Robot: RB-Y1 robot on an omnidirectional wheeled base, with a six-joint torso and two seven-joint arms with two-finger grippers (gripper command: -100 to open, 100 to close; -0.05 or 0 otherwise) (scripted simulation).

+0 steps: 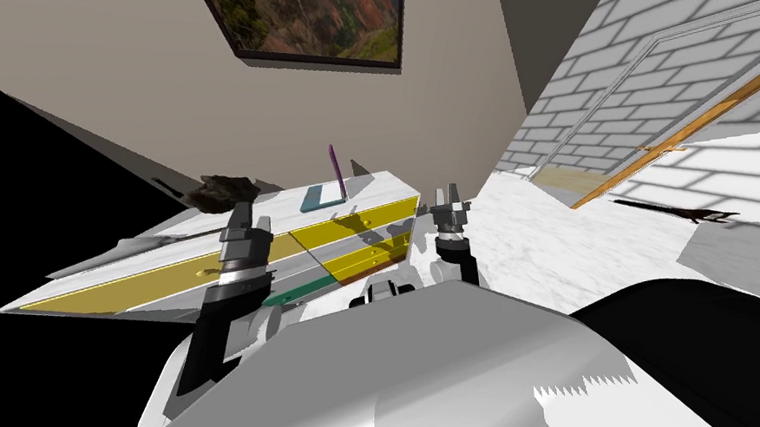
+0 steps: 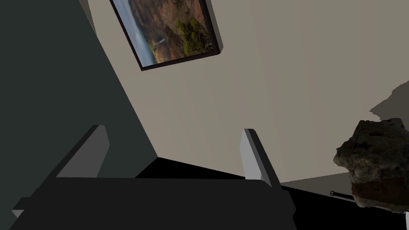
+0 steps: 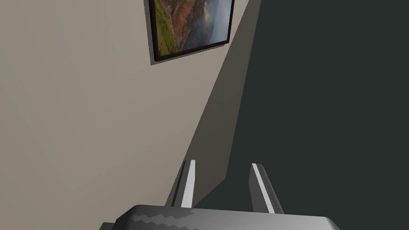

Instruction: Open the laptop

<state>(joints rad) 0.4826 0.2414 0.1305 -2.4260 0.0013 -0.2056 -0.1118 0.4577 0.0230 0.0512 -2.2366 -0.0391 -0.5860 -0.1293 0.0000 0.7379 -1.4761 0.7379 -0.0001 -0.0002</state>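
Note:
The laptop sits on the white top of a dresser point(image 1: 197, 233), toward its far right end. Its teal base point(image 1: 320, 197) lies flat and its thin purple lid point(image 1: 334, 172) stands upright. My left gripper point(image 1: 240, 213) is raised in front of the dresser's middle, well left of the laptop and short of it. Its fingers point(image 2: 251, 159) stand open with nothing between them; the left gripper point(image 2: 173, 128) faces the wall. My right gripper point(image 1: 449, 191) is up to the right of the dresser. The right gripper point(image 3: 223, 163) is open by a narrower gap and holds nothing.
The dresser has yellow drawer fronts point(image 1: 361, 219) with small knobs. A dark lumpy object point(image 1: 224, 191) rests on its top, left of the laptop and just beyond my left gripper; the dark lumpy object point(image 2: 375, 159) is near that hand. A black area lies left. White brick walls stand right.

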